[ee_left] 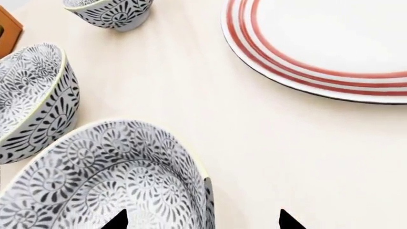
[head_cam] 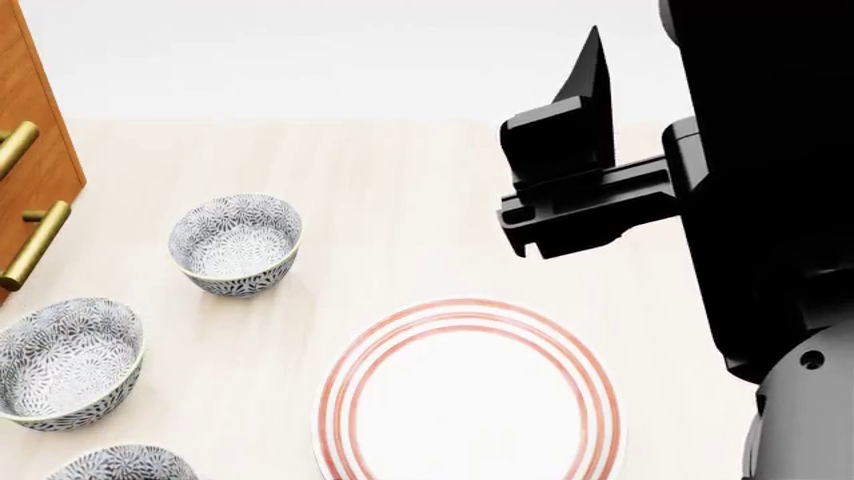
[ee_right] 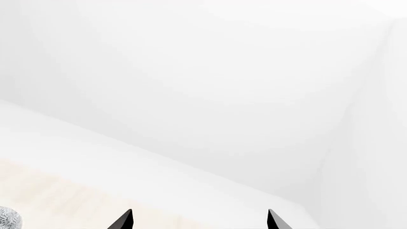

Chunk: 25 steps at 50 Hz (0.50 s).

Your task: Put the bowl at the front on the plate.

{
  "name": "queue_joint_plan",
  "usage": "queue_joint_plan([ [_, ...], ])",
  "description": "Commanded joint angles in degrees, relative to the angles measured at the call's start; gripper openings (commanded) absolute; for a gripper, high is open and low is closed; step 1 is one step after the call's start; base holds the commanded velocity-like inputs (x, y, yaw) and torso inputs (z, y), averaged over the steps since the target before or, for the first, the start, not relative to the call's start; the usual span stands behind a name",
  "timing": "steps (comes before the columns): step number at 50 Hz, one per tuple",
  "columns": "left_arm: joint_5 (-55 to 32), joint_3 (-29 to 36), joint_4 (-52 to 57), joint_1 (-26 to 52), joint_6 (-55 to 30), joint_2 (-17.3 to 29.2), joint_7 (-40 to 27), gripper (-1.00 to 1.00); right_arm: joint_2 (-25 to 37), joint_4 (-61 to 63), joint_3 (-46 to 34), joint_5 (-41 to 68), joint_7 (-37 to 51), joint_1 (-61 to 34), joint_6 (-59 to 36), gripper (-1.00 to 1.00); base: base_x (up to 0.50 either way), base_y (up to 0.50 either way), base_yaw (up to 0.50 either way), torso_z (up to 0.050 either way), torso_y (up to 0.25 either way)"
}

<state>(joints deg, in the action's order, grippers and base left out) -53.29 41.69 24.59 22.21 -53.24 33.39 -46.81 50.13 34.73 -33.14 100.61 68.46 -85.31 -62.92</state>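
The spread left hand (ee_left: 203, 220) straddles the rim of the front bowl (ee_left: 108, 181), beside the plate (ee_left: 330, 43), ready to pinch it; the right hand (ee_right: 199, 220), also spread, idles aloft.

Pale wood table (head_cam: 400, 200): 3 patterned bowls (head_cam: 236, 243) at left, red-ringed plate (head_cam: 467, 395) beside.

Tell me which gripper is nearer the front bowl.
Left. The left gripper is open right at the front bowl, one fingertip over its inside and the other outside the rim. The right gripper is raised well above the table, far from the bowl, facing the wall.
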Motion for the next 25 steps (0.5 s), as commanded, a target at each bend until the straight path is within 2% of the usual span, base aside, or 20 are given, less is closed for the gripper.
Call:
queue_joint_plan([
  [1,0.0,0.3,-1.2,-0.5,0.2,0.0,0.0,1.0,0.3,0.2,-0.1,0.0,0.0,0.0,0.3,1.0,0.0,0.0,0.0,0.0,0.0],
  [6,-1.5,0.1,-1.9,-0.2,-1.6,-0.2,-0.6,1.0,0.5,0.3,-0.1,0.2,0.1,-0.1,0.4,1.0,0.0,0.0,0.0,0.0,0.0],
  [7,-1.1,0.2,-1.5,-0.2,-1.4,-0.1,-0.9,-1.0,0.5,0.3,-0.2,0.3,0.1,-0.1,0.4,1.0,0.0,0.0,0.0,0.0,0.0],
  [25,-0.9,0.5,-1.6,-0.2,-0.7,0.0,-0.3,-1.0,1.2,1.1,-0.1,0.4,0.4,0.3,1.1,1.0,0.0,0.0,0.0,-0.001,0.0],
])
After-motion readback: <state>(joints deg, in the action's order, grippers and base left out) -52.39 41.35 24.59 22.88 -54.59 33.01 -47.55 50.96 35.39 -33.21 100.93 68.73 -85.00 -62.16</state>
